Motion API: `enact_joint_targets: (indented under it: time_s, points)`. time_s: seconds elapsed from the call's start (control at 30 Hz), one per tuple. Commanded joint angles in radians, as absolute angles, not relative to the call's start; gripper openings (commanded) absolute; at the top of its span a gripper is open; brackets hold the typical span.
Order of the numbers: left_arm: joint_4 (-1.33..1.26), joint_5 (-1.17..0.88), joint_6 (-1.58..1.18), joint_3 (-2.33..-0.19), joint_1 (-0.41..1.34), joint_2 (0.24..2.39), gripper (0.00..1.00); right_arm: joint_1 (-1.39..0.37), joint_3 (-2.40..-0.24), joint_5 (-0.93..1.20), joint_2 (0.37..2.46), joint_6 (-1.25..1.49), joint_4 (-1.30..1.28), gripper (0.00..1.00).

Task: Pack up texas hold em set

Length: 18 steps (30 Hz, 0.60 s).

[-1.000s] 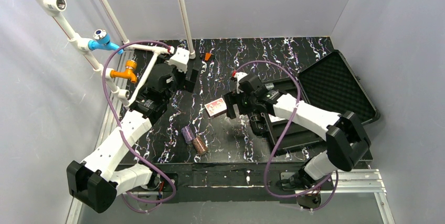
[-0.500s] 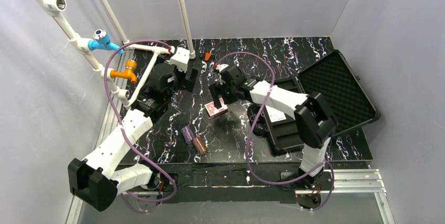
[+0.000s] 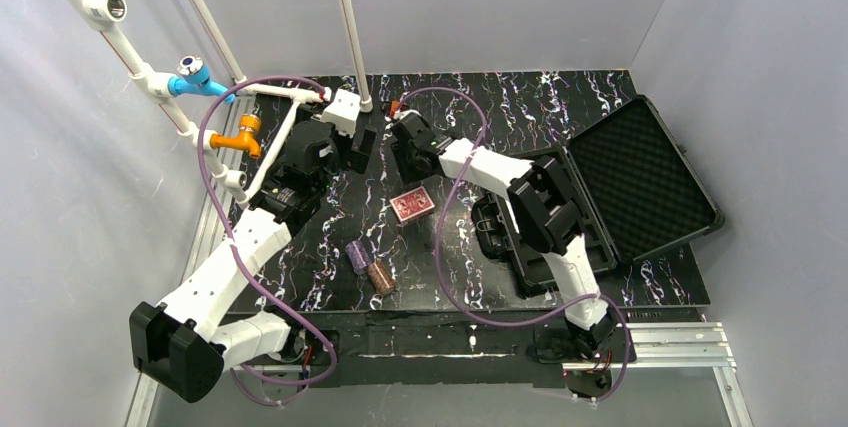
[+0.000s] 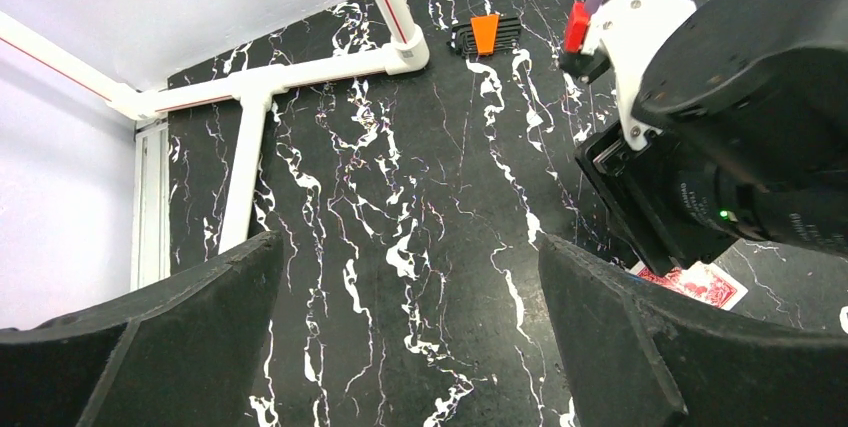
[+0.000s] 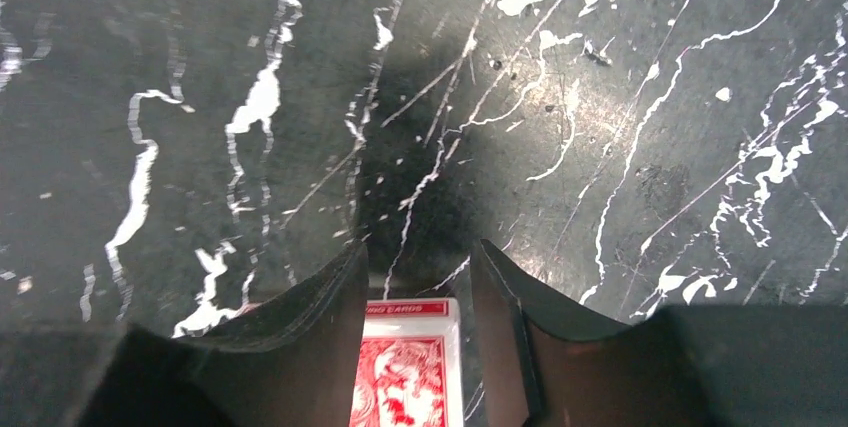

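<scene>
A red card deck [image 3: 412,203] lies flat on the black marble table, and the right wrist view shows its top end [image 5: 412,367] low between the finger bases. My right gripper [image 3: 408,152] [image 5: 418,252] hangs just beyond the deck, its jaws partly narrowed with bare table between the tips. A purple chip stack [image 3: 356,255] and a brown chip stack [image 3: 381,276] lie nearer the front. The open black case [image 3: 545,247] sits to the right. My left gripper [image 3: 360,147] [image 4: 410,297] is wide open over bare table, left of the right wrist [image 4: 720,147].
An orange-and-black hex key set [image 3: 396,107] [image 4: 485,34] lies at the back by a white pipe frame [image 4: 300,72]. More pipes with blue and orange valves run along the left wall [image 3: 195,77]. The case lid [image 3: 640,162] lies open at far right.
The right arm swung left from beside the case, passing over the card deck to the back centre, and its jaws narrowed. The deck stayed about where it was. The left arm held still.
</scene>
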<state>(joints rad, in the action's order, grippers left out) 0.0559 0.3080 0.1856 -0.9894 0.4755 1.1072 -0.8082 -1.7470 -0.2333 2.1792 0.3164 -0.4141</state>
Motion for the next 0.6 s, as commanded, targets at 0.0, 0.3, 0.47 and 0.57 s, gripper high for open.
enact_joint_targets:
  time_s: [0.0,0.3,0.47,0.57]
  points:
    - [0.037,0.328,0.199,-0.983,0.48,1.091,0.99,-0.801,-1.802,-0.288,2.223,0.335,-0.457,0.49]
    - [0.038,0.328,0.205,-0.986,0.481,1.095,0.99,-0.801,-1.637,-0.272,2.157,0.348,-0.445,0.45]
    - [0.038,0.328,0.207,-0.988,0.48,1.098,0.99,-0.802,-1.524,-0.27,2.089,0.355,-0.43,0.45]
    - [0.039,0.327,0.207,-0.987,0.481,1.099,0.99,-0.802,-1.471,-0.273,2.053,0.361,-0.422,0.45]
